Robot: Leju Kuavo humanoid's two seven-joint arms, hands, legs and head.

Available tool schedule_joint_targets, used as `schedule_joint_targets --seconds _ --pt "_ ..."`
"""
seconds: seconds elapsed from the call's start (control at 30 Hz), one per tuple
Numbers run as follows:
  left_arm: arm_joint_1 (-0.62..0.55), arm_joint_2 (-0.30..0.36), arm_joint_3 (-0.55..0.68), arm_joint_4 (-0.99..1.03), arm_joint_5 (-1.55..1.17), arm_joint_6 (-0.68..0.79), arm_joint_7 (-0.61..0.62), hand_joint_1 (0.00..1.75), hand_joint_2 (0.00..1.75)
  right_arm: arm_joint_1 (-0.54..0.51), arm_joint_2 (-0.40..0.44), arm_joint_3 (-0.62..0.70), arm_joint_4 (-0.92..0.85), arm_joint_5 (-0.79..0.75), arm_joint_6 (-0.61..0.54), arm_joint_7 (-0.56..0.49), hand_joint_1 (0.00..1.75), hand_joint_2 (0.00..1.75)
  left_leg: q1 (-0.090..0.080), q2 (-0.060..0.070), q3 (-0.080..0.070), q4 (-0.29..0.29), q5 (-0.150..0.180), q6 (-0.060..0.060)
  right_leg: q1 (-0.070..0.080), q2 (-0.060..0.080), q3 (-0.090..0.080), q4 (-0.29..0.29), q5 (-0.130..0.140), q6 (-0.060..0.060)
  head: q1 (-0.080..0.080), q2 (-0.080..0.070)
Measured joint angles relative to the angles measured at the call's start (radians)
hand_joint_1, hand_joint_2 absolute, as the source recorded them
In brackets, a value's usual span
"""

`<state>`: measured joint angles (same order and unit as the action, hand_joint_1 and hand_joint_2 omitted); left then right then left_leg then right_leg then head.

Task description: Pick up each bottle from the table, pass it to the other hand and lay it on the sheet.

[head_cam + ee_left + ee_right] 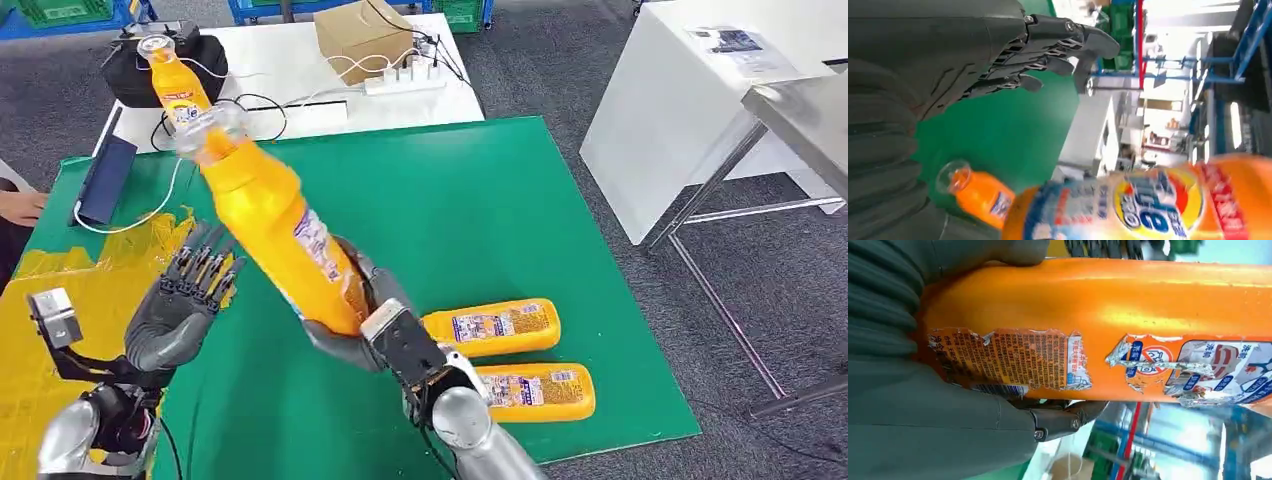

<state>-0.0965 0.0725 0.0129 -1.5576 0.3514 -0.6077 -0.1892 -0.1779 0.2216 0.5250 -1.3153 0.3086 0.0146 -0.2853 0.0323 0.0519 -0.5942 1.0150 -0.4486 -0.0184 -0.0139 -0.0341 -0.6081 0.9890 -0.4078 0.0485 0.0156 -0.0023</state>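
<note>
My right hand (372, 318) grips the lower end of a big orange bottle (275, 232) with a torn label and holds it tilted above the green sheet (480, 210), cap end toward the far left. The right wrist view shows that bottle (1108, 325) close up with the hand (923, 405) wrapped round it. My left hand (185, 300) is open, fingers spread, just left of the bottle and apart from it; in its wrist view the hand (998, 55) has the bottle's label (1148, 205) close by. Two more orange bottles (492, 327) (535, 390) lie on the sheet at the near right. Another bottle (175, 85) stands at the far left.
A yellow sheet (60, 300) covers the near left. A white table (290, 70) behind holds a cardboard box (362, 38), a power strip (405, 78), cables and a black bag (130, 70). A tablet (105, 180) lies at the left edge. A person's hand (20, 207) rests at far left.
</note>
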Motion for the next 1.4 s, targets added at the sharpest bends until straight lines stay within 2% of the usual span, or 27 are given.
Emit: schedule_joint_targets --seconds 0.1,0.13,0.2,0.33,0.73,0.77,0.8,1.4 --pt "0.001 0.003 -0.028 -0.004 0.014 -0.02 0.002 0.0 1.75 -0.058 0.0 0.068 0.093 0.02 0.132 0.111 1.75 1.75 0.0 0.002 0.001 0.0 0.0 0.0 0.0 0.001 0.0 0.0 0.0 0.0 0.0 0.0" --pt "-0.003 0.003 -0.037 -0.004 0.014 -0.021 0.004 0.0 1.75 -0.077 0.002 0.092 0.132 0.023 0.144 0.113 1.75 1.75 0.0 0.002 0.001 0.0 0.0 0.0 0.0 0.0 0.0 0.0 0.0 0.0 0.0 0.0" --pt "-0.007 0.003 -0.053 -0.003 0.016 -0.02 0.005 0.0 1.75 -0.087 0.009 0.151 0.211 0.026 0.141 0.106 1.75 1.75 0.0 -0.003 0.0 0.0 0.002 0.0 0.0 -0.002 0.0 0.0 0.0 0.0 0.0 0.0" --pt "-0.007 0.007 -0.06 -0.003 0.022 -0.02 0.005 0.0 1.75 -0.128 0.012 0.19 0.286 0.003 0.129 0.099 1.75 1.75 0.0 -0.002 0.0 0.0 0.002 0.0 0.0 -0.002 0.0 0.0 0.0 0.0 0.0 0.0" --pt "-0.007 0.021 -0.06 0.007 0.025 -0.021 0.005 0.0 1.75 -0.172 0.012 0.241 0.365 -0.025 0.129 0.1 1.75 1.75 0.0 -0.002 0.0 0.0 0.002 0.0 0.0 -0.002 -0.001 0.0 0.0 0.0 0.0 0.0" --pt "-0.008 0.021 -0.06 0.008 0.025 -0.021 0.005 0.26 1.75 -0.174 0.012 0.243 0.368 -0.026 0.129 0.1 1.75 1.75 0.0 -0.002 0.0 0.0 0.002 0.0 0.0 -0.002 -0.001 0.0 0.0 0.0 0.0 0.0" --pt "-0.008 0.022 -0.06 0.009 0.025 -0.021 0.005 1.75 1.75 -0.176 0.012 0.244 0.37 -0.026 0.129 0.101 1.75 1.75 0.0 -0.002 0.0 0.0 0.002 0.0 0.0 -0.002 -0.001 0.0 0.0 0.0 0.0 0.0" --pt "-0.011 0.031 -0.067 0.022 0.004 -0.038 -0.034 1.75 1.75 -0.184 0.01 0.246 0.385 -0.043 0.105 0.091 1.75 1.75 0.0 -0.002 0.0 0.0 0.002 0.0 0.0 -0.002 -0.001 0.0 0.0 0.0 0.0 0.0"
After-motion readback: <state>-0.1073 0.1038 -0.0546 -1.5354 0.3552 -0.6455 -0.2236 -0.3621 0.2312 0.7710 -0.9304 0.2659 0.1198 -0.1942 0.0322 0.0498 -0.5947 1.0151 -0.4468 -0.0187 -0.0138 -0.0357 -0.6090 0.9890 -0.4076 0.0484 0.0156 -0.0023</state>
